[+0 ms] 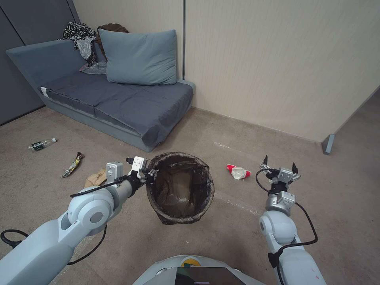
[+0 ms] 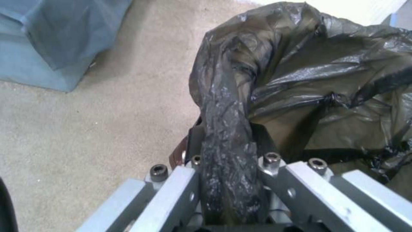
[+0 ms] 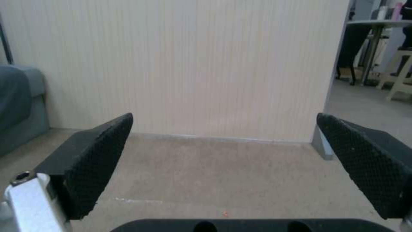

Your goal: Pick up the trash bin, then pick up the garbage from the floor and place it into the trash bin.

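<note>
The trash bin [image 1: 210, 185], lined with a dark bag folded over its rim [image 2: 223, 96], hangs above the carpet in front of me. My left gripper [image 1: 149, 173] is shut on that rim, which runs between its fingers in the left wrist view. Garbage lies on the floor: a crumpled red-and-white cup [image 1: 238, 172] to the bin's right, a brown paper bag [image 1: 96, 177] partly behind my left arm, a gold wrapper [image 1: 73, 164] and a clear bottle [image 1: 41, 145] farther left. My right gripper [image 1: 279, 163] is open and holds nothing, just right of the cup; its textured pads [image 3: 101, 158] stand wide apart.
A grey-blue sofa [image 1: 118, 99] with a pillow [image 1: 138, 57] and clothes stands at the back left against the beige wall. A partition foot [image 1: 327, 143] sits at the right. Open carpet lies between the bin and the wall.
</note>
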Robot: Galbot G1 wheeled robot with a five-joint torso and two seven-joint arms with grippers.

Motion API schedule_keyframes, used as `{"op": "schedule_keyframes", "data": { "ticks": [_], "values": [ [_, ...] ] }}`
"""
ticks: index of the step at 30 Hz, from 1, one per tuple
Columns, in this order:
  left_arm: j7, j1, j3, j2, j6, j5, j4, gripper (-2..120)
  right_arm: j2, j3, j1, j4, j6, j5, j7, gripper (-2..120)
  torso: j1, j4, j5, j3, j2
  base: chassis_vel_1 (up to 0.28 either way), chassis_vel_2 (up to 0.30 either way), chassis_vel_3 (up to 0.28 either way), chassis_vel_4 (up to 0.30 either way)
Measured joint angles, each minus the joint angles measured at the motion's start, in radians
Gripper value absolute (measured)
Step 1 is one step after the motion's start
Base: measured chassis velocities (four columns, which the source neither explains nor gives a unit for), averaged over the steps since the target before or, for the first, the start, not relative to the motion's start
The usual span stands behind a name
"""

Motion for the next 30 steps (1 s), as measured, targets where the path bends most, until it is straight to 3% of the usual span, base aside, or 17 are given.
{"op": "schedule_keyframes", "data": {
  "ticks": [16, 30],
  "values": [
    [0.001, 0.019, -0.015, -0.059, -0.002, 0.026, -0.02, 5, 0.001, 0.013, -0.023, 0.007, 0.007, -0.012, -0.004, 100, 0.0, 0.0, 0.0, 0.0, 0.0, 0.0, 0.0, 0.0, 0.0],
    [0.002, 0.021, -0.016, -0.059, -0.008, 0.036, -0.019, 5, 0.002, 0.013, -0.019, 0.008, -0.001, -0.009, -0.005, 100, 0.0, 0.0001, 0.0, 0.0, 0.0, 0.0, 0.0, 0.0, 0.0]
  ]
}}
